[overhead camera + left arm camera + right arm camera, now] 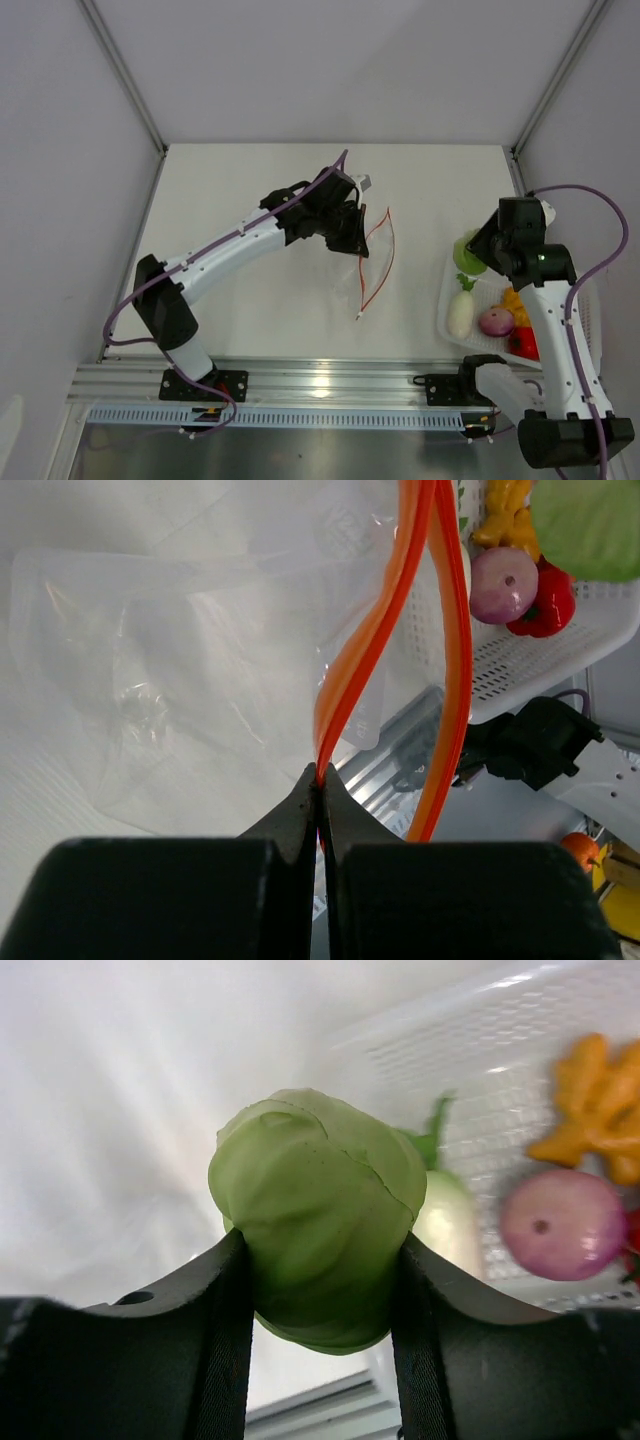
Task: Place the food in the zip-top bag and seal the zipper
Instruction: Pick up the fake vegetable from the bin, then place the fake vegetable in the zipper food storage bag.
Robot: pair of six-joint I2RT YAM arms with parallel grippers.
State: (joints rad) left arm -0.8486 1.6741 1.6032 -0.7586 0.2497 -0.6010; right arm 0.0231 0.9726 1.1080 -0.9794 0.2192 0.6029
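Note:
My left gripper (357, 240) is shut on the red-orange zipper (378, 262) of the clear zip-top bag (190, 670) and holds the bag's mouth open above the table; in the left wrist view the zipper (365, 650) runs up from the pinched fingertips (322, 780). My right gripper (320, 1290) is shut on the green round fruit (322, 1210), held over the left end of the white basket; the fruit (466, 254) also shows from above. The white radish (461, 311), pink piece (496, 321), orange-yellow piece (515, 305) and red pepper (524, 343) lie in the basket.
The white perforated basket (446, 322) stands at the right side of the table, near the right arm's base. A metal rail (320, 380) runs along the table's near edge. White walls enclose the table on three sides.

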